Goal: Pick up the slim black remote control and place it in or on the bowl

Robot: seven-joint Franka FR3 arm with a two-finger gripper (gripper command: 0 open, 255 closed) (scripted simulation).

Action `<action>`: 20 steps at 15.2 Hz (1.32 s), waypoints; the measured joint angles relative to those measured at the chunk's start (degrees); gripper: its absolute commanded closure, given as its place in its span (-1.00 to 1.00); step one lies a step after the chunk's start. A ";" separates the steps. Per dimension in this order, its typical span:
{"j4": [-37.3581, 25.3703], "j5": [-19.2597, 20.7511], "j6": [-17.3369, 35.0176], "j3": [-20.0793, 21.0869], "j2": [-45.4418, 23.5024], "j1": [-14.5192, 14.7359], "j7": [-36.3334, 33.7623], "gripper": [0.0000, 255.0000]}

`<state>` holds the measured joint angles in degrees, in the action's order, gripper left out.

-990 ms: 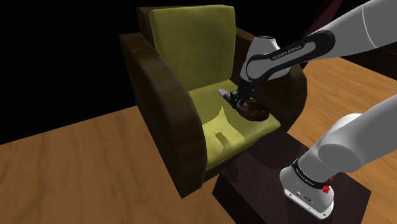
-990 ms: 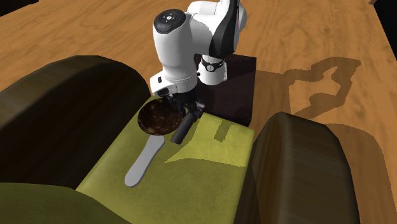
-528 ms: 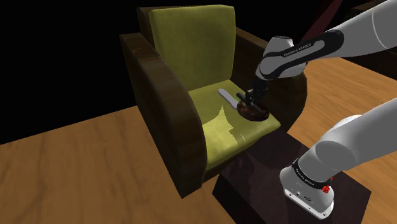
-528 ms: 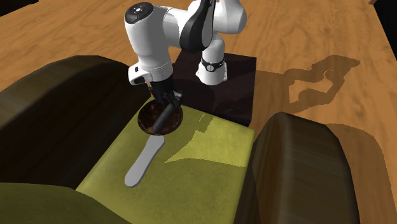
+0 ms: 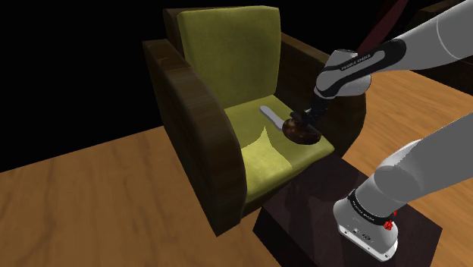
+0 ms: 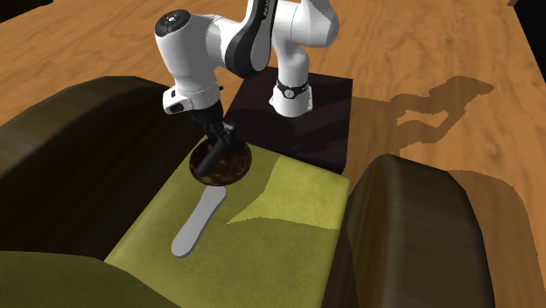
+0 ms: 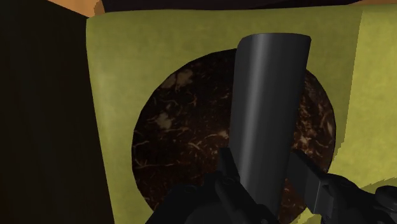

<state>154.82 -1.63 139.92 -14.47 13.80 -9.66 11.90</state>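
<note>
Gripper (image 7: 267,188) is closing its two black fingers (image 7: 224,170) on the near end of the slim black remote (image 7: 267,95), one on each long side, so the tool is holding the remote and nothing else. The wrist view is giving me the clearest read of this. The remote is running straight out from the fingers across the face of the bowl (image 7: 178,146), a round, dark brown, mottled dish sitting on the olive seat cushion (image 7: 127,63). The remote's far end is overlapping the bowl's far rim in that view. I cannot tell from it how high the remote is hanging.

The second exterior view is adding height. The gripper (image 6: 215,140) is pointing down over the bowl (image 6: 234,168), with the remote (image 6: 211,157) slanting from the fingers toward the bowl's rim on that view's left. I cannot tell whether its lower tip is touching the bowl. This view is also showing a pale grey flat bar (image 6: 198,223) lying on the cushion just beside the bowl, apart from the gripper. The dark stand (image 6: 325,131) is sitting on the wood floor against the armchair's front.

The shoulder view is showing the whole armchair (image 5: 189,98), with a black area (image 5: 61,61) behind it. The arm is reaching in from the armchair's front, and the gripper (image 5: 308,119) is poised just above the bowl (image 5: 303,137). The remote is too dark there to separate from the fingers.
</note>
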 measured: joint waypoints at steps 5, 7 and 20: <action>0.91 -1.68 4.68 -0.57 -3.91 0.63 1.62 1.00; 1.09 -2.53 6.39 -0.70 -5.47 0.96 2.26 1.00; 1.29 -2.95 7.31 -0.74 -6.21 1.05 2.62 -1.00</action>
<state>156.10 -4.57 147.23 -15.21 7.59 -8.61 14.51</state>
